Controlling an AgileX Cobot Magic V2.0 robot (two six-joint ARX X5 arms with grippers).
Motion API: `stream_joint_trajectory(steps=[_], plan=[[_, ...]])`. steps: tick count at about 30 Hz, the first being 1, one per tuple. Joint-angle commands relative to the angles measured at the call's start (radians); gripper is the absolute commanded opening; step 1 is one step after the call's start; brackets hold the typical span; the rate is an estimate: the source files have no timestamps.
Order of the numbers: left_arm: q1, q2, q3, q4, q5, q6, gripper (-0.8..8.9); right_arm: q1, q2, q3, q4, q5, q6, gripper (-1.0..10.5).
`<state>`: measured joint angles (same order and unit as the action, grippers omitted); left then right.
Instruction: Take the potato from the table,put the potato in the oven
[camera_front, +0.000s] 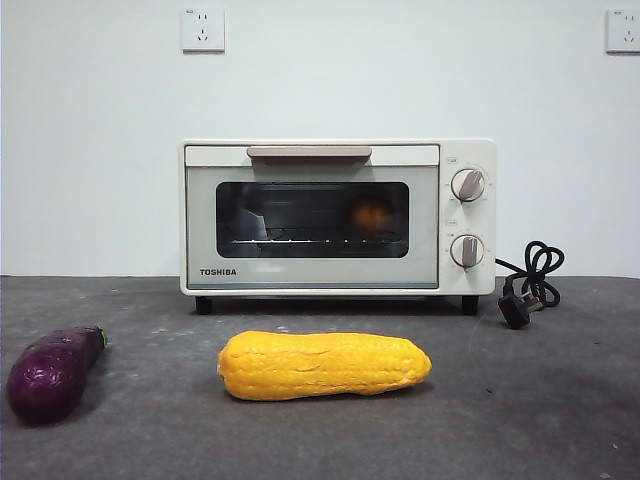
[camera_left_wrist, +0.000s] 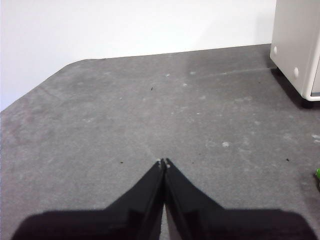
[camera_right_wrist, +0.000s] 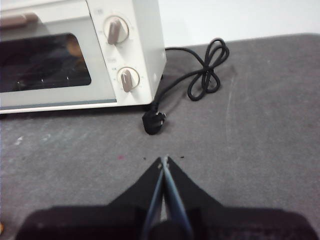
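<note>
Grey, speckled table (camera_front: 520, 400) runs the full width under a plain white wall (camera_front: 100, 150) with two sockets (camera_front: 203, 30) in the upper corners. At centre stands the cream Toshiba oven (camera_front: 338, 216), door shut, the potato (camera_front: 371, 215) dim behind its glass at right. Corn cob (camera_front: 324, 365) lies in front, eggplant (camera_front: 52, 372) lower left. Left gripper (camera_left_wrist: 163, 161) and right gripper (camera_right_wrist: 163, 159) hover with jaws pressed together, holding nothing.

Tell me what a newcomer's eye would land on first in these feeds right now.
First the cream Toshiba oven at the back centre of the table, door shut, with the potato dimly visible on the rack behind the dark glass. Next the yellow corn cob lying in front of it and the purple eggplant at the near left of the front view. Both grippers hang over bare table, jaws shut, holding nothing.
</note>
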<state>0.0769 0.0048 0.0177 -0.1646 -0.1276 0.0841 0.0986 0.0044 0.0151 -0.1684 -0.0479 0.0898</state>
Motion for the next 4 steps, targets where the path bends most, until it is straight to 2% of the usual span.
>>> stream_joint_trajectory(steps=[1, 4], plan=[[0.003, -0.002, -0.015, -0.001, 0.0, -0.01, -0.04, 0.0, -0.003, -0.01, -0.013, 0.001, 0.023, 0.0], [0.003, -0.002, -0.015, -0.001, 0.0, -0.01, -0.04, 0.0, -0.003, -0.01, -0.011, 0.002, 0.058, 0.0]])
